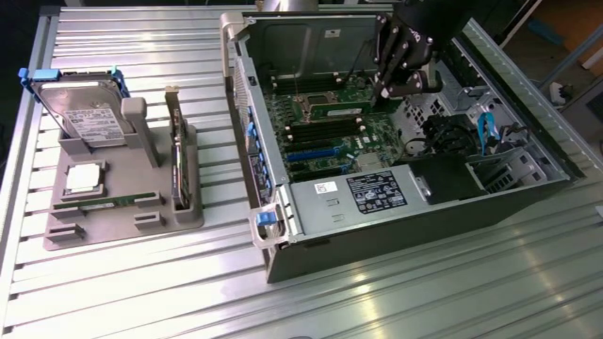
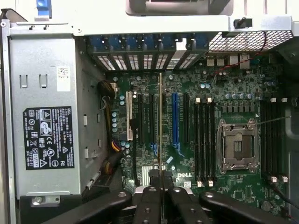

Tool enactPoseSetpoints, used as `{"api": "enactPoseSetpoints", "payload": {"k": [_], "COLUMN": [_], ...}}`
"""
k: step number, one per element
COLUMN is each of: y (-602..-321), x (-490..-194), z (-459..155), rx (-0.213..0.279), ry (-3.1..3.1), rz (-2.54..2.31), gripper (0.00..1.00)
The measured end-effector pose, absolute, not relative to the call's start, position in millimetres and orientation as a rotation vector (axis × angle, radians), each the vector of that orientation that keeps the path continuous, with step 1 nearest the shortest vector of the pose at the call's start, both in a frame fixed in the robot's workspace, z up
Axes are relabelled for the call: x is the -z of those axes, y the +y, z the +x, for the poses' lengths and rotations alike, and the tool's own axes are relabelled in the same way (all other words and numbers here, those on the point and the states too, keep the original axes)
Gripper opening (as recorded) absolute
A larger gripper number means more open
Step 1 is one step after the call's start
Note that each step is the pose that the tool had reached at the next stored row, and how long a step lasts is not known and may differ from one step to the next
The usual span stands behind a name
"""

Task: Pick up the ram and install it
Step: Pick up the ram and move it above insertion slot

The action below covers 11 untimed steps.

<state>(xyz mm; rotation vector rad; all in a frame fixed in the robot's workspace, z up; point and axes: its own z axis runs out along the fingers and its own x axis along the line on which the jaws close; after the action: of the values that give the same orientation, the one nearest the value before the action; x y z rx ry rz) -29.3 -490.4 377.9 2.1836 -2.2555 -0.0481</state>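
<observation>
My gripper (image 1: pixel 383 97) reaches down into the open computer case (image 1: pixel 282 176) and is shut on the ram (image 1: pixel 351 109), a thin green stick. The ram hangs level just above the motherboard (image 1: pixel 330 141), near its black memory slots (image 1: pixel 325 128). In the wrist view the ram (image 2: pixel 160 126) appears edge-on as a thin line running out from between my fingertips (image 2: pixel 160 182). There it runs over the board's expansion slots, and the memory slots (image 2: pixel 204 140) lie beside the processor socket (image 2: pixel 238 147).
A grey holder (image 1: pixel 113 226) stands on the slatted table at the exterior view's left. It carries a hard drive (image 1: pixel 90 116), an upright card (image 1: pixel 177 166) and another green stick (image 1: pixel 104 201). The power supply (image 1: pixel 363 194) and cables (image 1: pixel 485 131) crowd the case.
</observation>
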Motion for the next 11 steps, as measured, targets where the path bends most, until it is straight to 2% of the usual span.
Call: {"api": "enactPoseSetpoints", "payload": {"k": [11], "y": [-464], "x": [-376], "z": [-29], "rx": [0.049], "ry": [-2.256], "rz": [2.184], "gripper": [0.12]}}
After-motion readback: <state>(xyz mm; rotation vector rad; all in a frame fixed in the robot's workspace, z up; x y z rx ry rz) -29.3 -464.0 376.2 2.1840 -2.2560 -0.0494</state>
